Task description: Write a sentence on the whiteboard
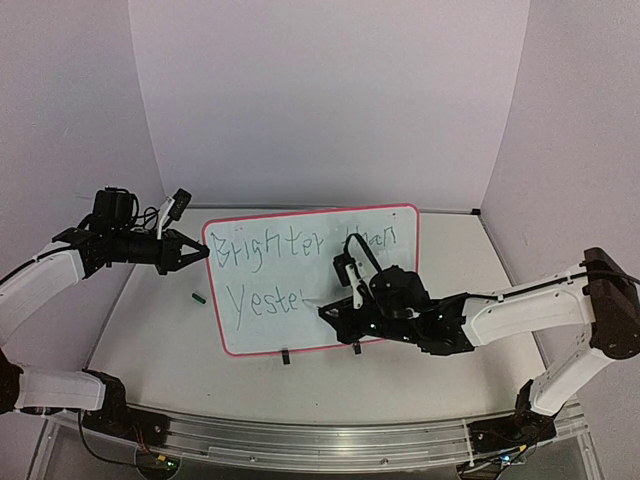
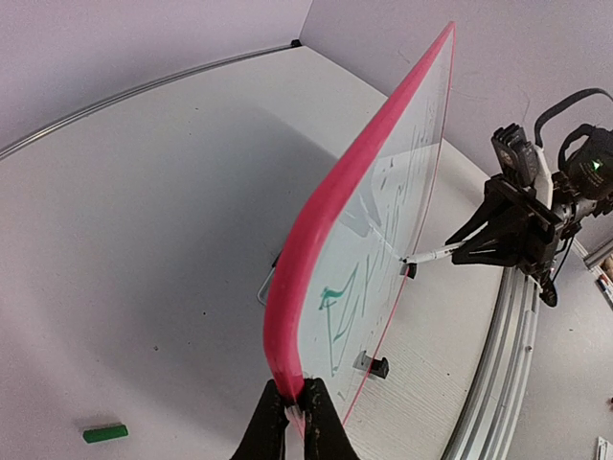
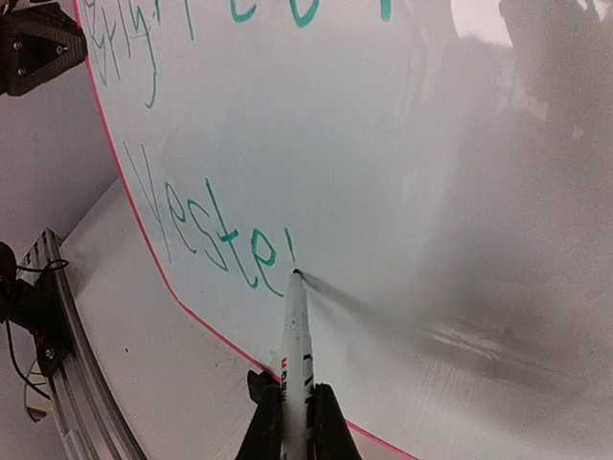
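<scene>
The whiteboard (image 1: 275,330) stands tilted up on its near long edge in the middle of the counter (image 1: 150,345). Its written face is turned toward the arms. Two small black clips (image 1: 285,356) sit on that near edge, one left of its middle and one right of it.

The left claw (image 2: 295,404) reaches in from the left. Its fingers are clamped on the board's red-pink frame (image 2: 316,220), one on each side of the left edge.

The sentence (image 1: 270,250) is in thin green letters and is unfinished. The far line reads "Brighter than", though the right arm's wrist partly hides its last word from above. The near line so far reads "Yeste", followed by one short upright stroke.

The right claw (image 3: 289,393) comes in from the right, low across the board's near right part. It is closed on a white marker (image 3: 295,335), gripping the barrel near its back end. The marker's dark tip touches the board surface just right of and below that last stroke.

A small green cap (image 1: 198,296) lies on the counter left of the board, apart from it and near the left claw.
</scene>
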